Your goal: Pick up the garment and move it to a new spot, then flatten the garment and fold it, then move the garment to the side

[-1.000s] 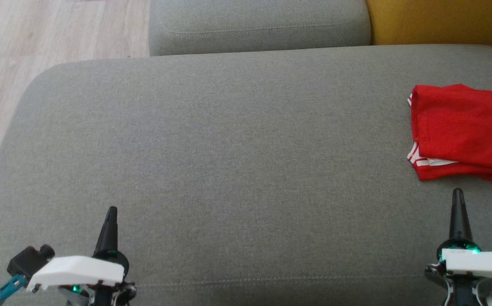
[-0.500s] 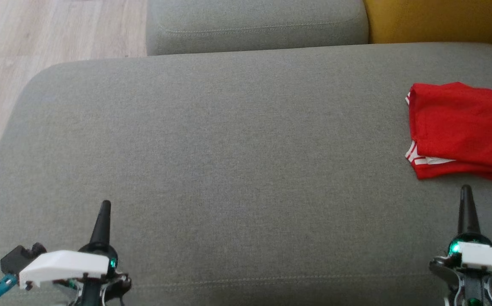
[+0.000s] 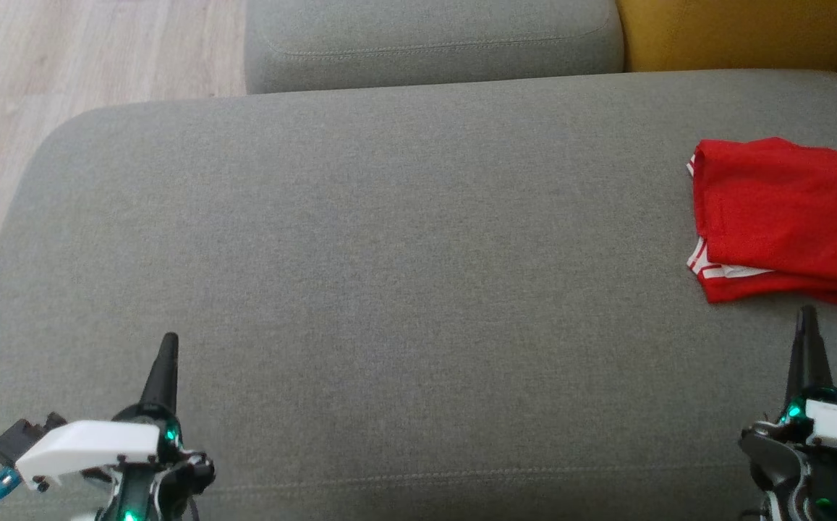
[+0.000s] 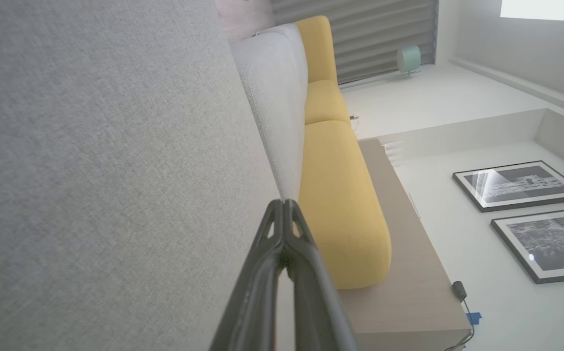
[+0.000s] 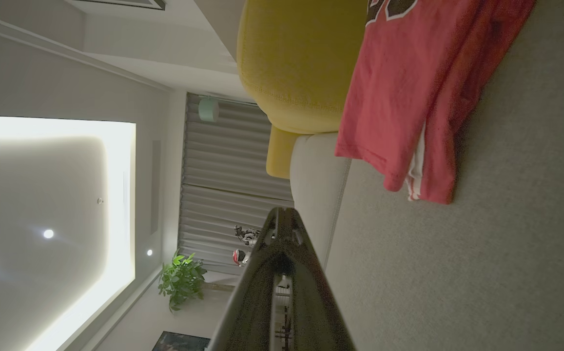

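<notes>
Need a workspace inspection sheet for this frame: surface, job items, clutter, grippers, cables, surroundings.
Surface: grey sofa seat, smooth and flat.
Job's things: red jersey, folded, on the seat's right side, cut off by the head view's edge.
Clutter: nothing seen.
Grippers: left gripper shut, empty, low left; right gripper shut, empty, close to the jersey's near edge.
Cables: small dark plug and cable beside a wooden ledge.
Surroundings: yellow cushion, wood floor, framed pictures, potted plant.

A matt, coarse grey weave is being shown by the sofa cushion [image 3: 389, 253]. Matt red cloth is being displayed by the garment [image 3: 772, 210]. Pale wood grain is being presented by the floor [image 3: 100, 43], dark plastic by the left gripper [image 3: 169, 341].
</notes>
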Controlling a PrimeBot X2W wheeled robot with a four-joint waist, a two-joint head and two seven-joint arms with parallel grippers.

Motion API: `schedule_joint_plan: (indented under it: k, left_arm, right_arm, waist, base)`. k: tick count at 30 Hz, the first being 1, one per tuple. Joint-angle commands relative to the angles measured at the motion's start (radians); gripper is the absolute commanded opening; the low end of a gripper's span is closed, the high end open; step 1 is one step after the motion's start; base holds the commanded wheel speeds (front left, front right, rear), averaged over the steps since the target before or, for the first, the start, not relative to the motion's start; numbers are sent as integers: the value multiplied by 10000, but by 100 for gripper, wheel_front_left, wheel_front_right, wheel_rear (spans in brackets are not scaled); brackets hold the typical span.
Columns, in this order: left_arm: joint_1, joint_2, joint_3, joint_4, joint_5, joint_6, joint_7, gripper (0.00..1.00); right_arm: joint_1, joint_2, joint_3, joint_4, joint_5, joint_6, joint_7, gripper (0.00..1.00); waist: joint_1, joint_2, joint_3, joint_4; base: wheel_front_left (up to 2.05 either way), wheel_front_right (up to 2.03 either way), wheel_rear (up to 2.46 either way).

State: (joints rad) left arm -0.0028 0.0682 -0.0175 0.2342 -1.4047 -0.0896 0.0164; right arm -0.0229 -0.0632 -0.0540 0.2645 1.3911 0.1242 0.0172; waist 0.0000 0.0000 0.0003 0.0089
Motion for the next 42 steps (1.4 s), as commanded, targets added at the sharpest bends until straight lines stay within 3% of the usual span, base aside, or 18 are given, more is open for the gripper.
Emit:
schedule_joint_plan:
  k: [1,19,42]
  left_arm:
    - [-619,156,382,-250,-286,-133,70,0]
    - [-1015,133,879,87,-2398,-410,619,0]
    - [-1024,59,984,94,-2314,-410,703,0]
  right_arm:
    - [-531,-177,146,-311,320,56,94,0]
    - [-814,-164,-190,-224,2511,65,632,0]
    - [-823,-93,-290,-216,2432,65,713,0]
  waist:
    - [0,0,2,-5]
    - [0,0,29,-89]
    - [0,0,29,-89]
  base:
    - [0,0,0]
    - [0,0,0]
    - [0,0,0]
